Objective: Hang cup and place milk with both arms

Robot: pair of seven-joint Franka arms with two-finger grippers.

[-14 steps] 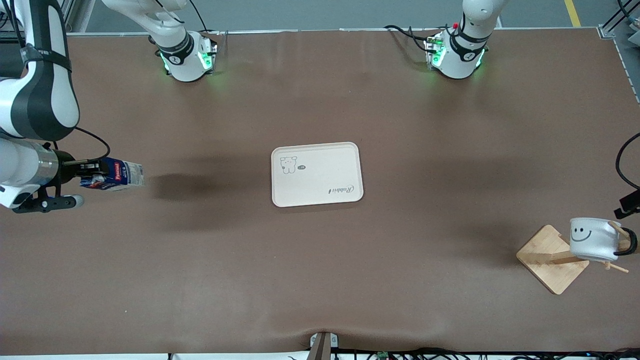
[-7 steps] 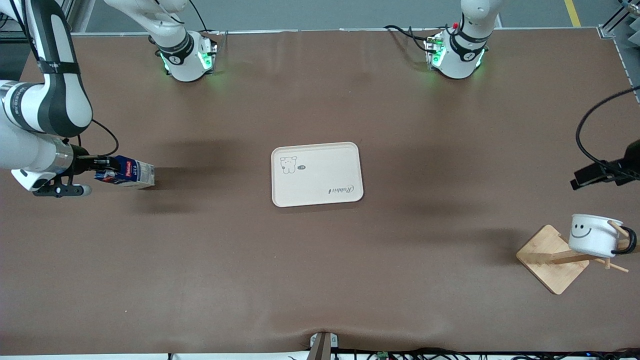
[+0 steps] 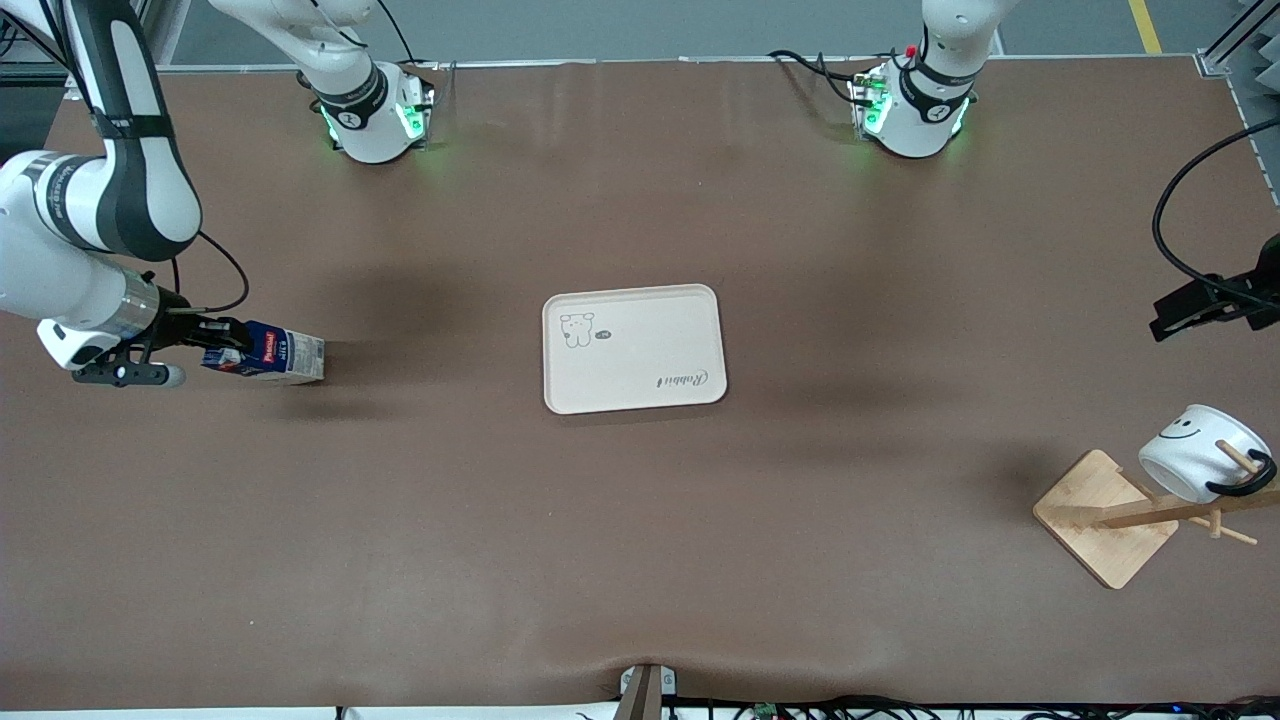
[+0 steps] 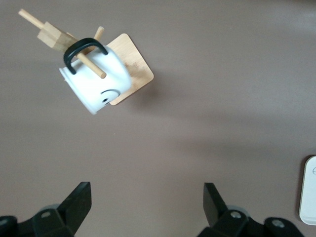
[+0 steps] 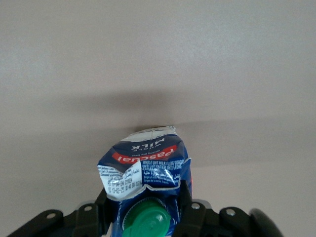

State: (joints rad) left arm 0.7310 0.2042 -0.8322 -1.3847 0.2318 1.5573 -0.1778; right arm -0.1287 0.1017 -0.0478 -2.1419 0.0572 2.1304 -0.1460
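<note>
Since a sec ago: cup (image 3: 1195,451) has tipped over on its peg, milk (image 3: 270,357) carried closer to the tray (image 3: 633,347), left gripper (image 4: 146,206) pulled up off the cup. Near to far: wooden rack (image 3: 1110,516) at left arm's end of worktop (image 3: 640,560), cup hanging by its black handle, smiley tilted. Left gripper w/ fingers spread wide, empty, mostly cut off at frame edge. Right gripper (image 3: 205,343) clamped on milk's cap end, carton upright, over right arm's end of worktop.

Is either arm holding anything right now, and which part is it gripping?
The right gripper holds the milk by its top end, jaws either side of the green cap. The left gripper is open, holding nothing.
</note>
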